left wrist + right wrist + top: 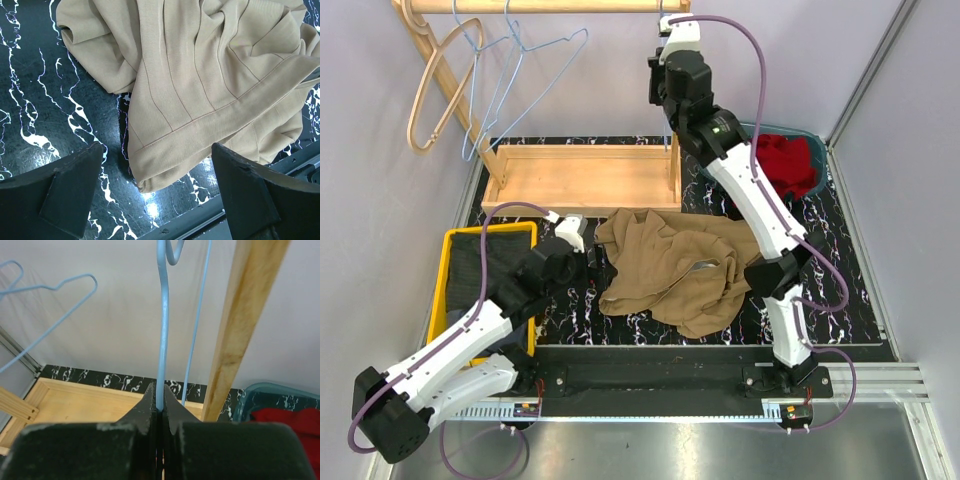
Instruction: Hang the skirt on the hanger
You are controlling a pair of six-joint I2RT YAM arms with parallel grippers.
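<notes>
Right gripper (159, 396) is pinched shut on the blue hanger (162, 330) wire well below its hook, so I'd lift straight up off the rail (540, 6), no twisting. Left gripper (156, 150) hangs wide open over the tan skirt (670, 272) crumpled on the table (570, 312)

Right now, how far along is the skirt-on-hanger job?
Early. Done: nothing is on a hanger yet; the skirt lies crumpled on the table. In hand: the right gripper is shut on a blue hanger up by the rack rail, and the left gripper hangs open over the skirt. Left: bring the hanger down and get the skirt onto it.
</notes>
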